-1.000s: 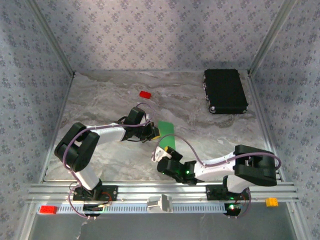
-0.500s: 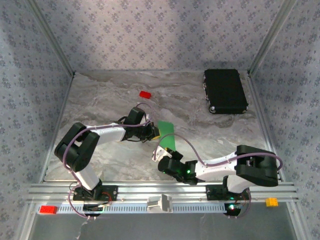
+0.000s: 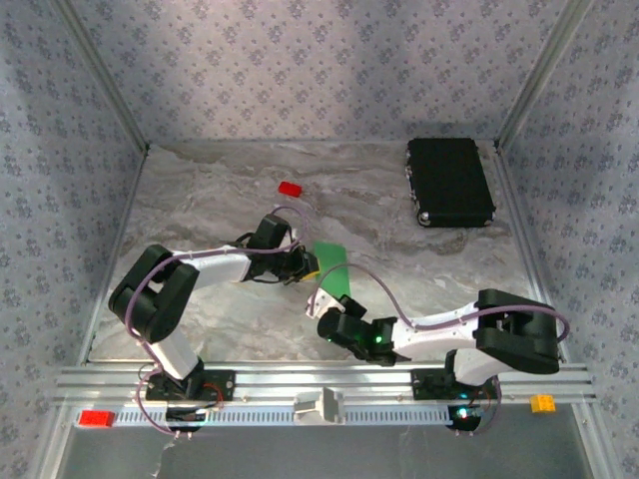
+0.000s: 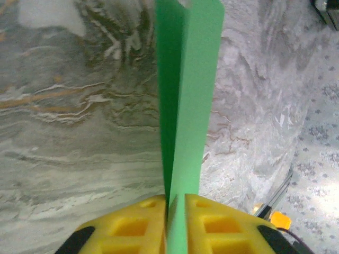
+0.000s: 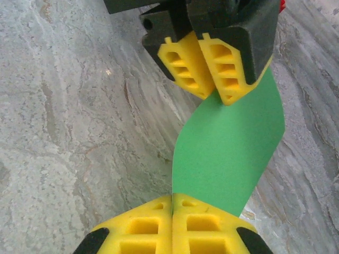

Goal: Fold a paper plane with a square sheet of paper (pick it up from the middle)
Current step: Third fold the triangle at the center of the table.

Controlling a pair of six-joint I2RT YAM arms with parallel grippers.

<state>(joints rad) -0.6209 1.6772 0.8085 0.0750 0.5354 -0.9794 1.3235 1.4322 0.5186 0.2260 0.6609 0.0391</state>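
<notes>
The square sheet of paper (image 3: 333, 265) is bright green and hangs folded and curved between my two grippers, above the marble table. My left gripper (image 3: 311, 264) is slightly open at its far end; in the left wrist view the sheet (image 4: 190, 106) runs upright out from between the yellow pads (image 4: 177, 203). My right gripper (image 3: 337, 297) is shut on the near edge. In the right wrist view its pads (image 5: 172, 200) pinch the paper's corner (image 5: 228, 153), with the left gripper (image 5: 214, 95) facing them at the other end.
A small red block (image 3: 290, 188) lies on the table (image 3: 200, 200) behind the left arm. A black rectangular case (image 3: 449, 182) sits at the back right. Patterned walls close in three sides. The metal rail (image 3: 319, 384) runs along the near edge.
My right gripper has shut on the near edge of the green sheet. The left arm has stayed in place with the paper.
</notes>
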